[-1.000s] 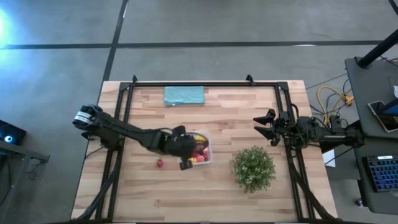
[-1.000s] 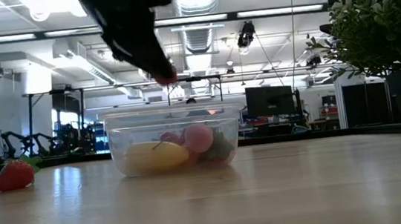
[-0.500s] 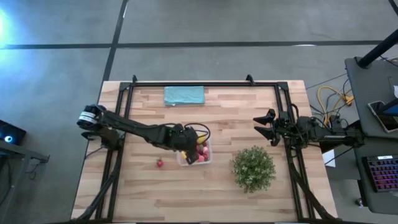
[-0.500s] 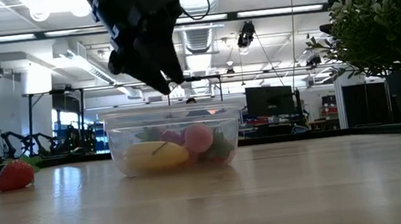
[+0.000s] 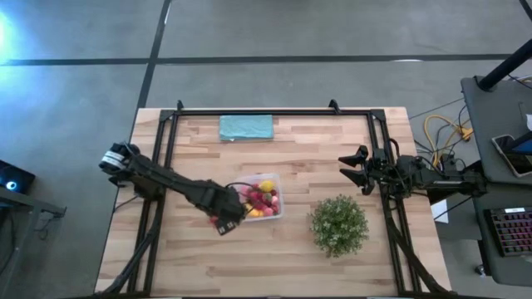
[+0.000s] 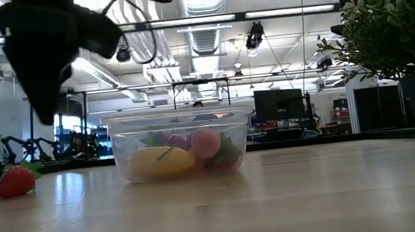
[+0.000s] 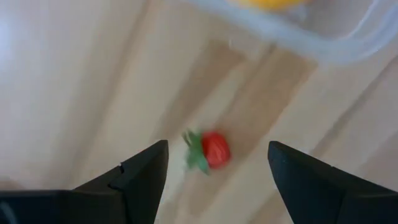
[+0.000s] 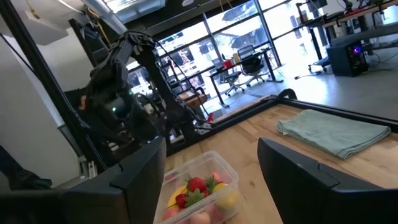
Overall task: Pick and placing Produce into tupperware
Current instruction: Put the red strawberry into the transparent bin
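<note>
Left gripper [image 5: 221, 223] positioned just beside the near-left corner of the tupperware [image 5: 276, 209], above the table [image 5: 283, 257], fingers [image 7: 140, 174] spread wide with nothing between them. Seen through the left wrist camera: one loose strawberry [image 7: 212, 149], red with a green leafy cap, lying on the bare wood directly below the gap between the two fingers, not touched by either; clear rim of the tupperware [image 7: 292, 34] close beyond it, apart from the fruit. In the low view, same strawberry [image 6: 16, 182] resting on the tabletop to the side of the container, with the dark gripper [image 6: 45, 75] hanging above it. Tupperware [image 6: 177, 144] standing upright near the table's centre, holding a yellow banana piece [image 6: 158, 161], a pink fruit [image 6: 205, 142] and further red berries; a lemon [image 5: 266, 185] visible at its far side from above. Right gripper [image 5: 349, 169] parked at the right edge of the table, well apart from the container, fingers spread, holding nothing. Potted green plant [image 5: 339, 224] just to the right of the tupperware. Folded teal cloth [image 5: 246, 127] flat at the far edge.
</note>
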Available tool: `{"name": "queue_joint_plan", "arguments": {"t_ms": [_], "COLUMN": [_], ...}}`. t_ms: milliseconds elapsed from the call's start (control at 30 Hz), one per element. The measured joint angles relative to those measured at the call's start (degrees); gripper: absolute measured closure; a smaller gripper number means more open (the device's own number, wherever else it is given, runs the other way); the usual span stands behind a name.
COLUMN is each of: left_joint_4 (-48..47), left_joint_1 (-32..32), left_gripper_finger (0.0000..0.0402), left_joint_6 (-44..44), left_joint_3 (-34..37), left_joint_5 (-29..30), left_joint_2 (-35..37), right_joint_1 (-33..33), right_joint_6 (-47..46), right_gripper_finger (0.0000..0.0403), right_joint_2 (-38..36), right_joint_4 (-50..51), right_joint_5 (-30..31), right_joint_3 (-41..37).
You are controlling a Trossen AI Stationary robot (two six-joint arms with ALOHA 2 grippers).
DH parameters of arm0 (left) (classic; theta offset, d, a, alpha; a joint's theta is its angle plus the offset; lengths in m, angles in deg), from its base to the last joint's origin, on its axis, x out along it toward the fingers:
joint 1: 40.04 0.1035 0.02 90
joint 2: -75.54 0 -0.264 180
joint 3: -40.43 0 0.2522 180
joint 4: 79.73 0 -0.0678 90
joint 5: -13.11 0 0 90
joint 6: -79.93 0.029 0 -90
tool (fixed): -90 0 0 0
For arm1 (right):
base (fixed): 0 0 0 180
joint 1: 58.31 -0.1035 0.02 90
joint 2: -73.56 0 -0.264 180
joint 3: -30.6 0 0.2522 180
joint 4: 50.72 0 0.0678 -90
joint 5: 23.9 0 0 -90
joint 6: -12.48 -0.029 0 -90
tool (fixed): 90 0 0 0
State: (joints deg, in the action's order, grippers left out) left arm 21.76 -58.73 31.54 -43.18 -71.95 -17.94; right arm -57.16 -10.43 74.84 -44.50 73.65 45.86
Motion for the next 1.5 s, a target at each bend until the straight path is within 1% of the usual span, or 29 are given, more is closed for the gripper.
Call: {"name": "queue_joint_plan", "arguments": {"t_ms": [100,167,233,367,500,600,967,1100,1167,1233,1500], "left_joint_4": [0.3,0.6,1.3,3.3,7.1,11.9,14.1,19.2,21.2,21.3,21.3], "left_joint_1": [-0.8,-0.7,-0.4,0.0,0.0,0.0,-0.1,-0.1,-0.1,-0.1,-0.1], "left_gripper_finger": [0.0141,0.0141,0.0141,0.0141,0.0141,0.0141,0.0141,0.0146,0.0155,0.0168,0.0236], "left_joint_6": [-10.2,-18.3,-24.5,-33.8,-39.7,-40.2,-41.2,-41.1,-41.2,-41.2,-41.1], "left_joint_3": [1.8,3.4,4.7,7.3,10.2,12.5,18.0,20.1,20.7,20.8,20.8], "left_joint_5": [-2.9,-5.4,-6.9,-9.3,-9.8,-9.8,-9.4,-9.5,-9.7,-9.7,-9.3], "left_joint_2": [0.2,0.3,0.5,1.0,1.9,2.6,2.8,3.0,3.1,3.0,2.9], "right_joint_1": [0.0,0.0,0.0,0.0,0.0,0.0,0.0,0.0,0.0,0.0,0.0], "right_joint_6": [0.0,0.0,0.0,0.0,0.0,0.0,0.0,0.0,0.0,0.0,0.0], "right_gripper_finger": [0.0158,0.0157,0.0155,0.0154,0.0158,0.0158,0.0157,0.0154,0.0154,0.0155,0.0156], "right_joint_2": [0.0,0.0,0.0,0.0,0.0,0.0,0.0,0.0,0.0,0.0,0.0], "right_joint_4": [0.0,0.0,0.0,0.0,0.0,0.0,0.0,0.0,0.0,0.0,0.0], "right_joint_5": [0.0,0.0,0.0,0.0,0.0,0.0,0.0,0.0,0.0,0.0,0.0], "right_joint_3": [0.0,0.0,0.0,0.0,0.0,0.0,0.0,0.0,0.0,0.0,0.0]}}
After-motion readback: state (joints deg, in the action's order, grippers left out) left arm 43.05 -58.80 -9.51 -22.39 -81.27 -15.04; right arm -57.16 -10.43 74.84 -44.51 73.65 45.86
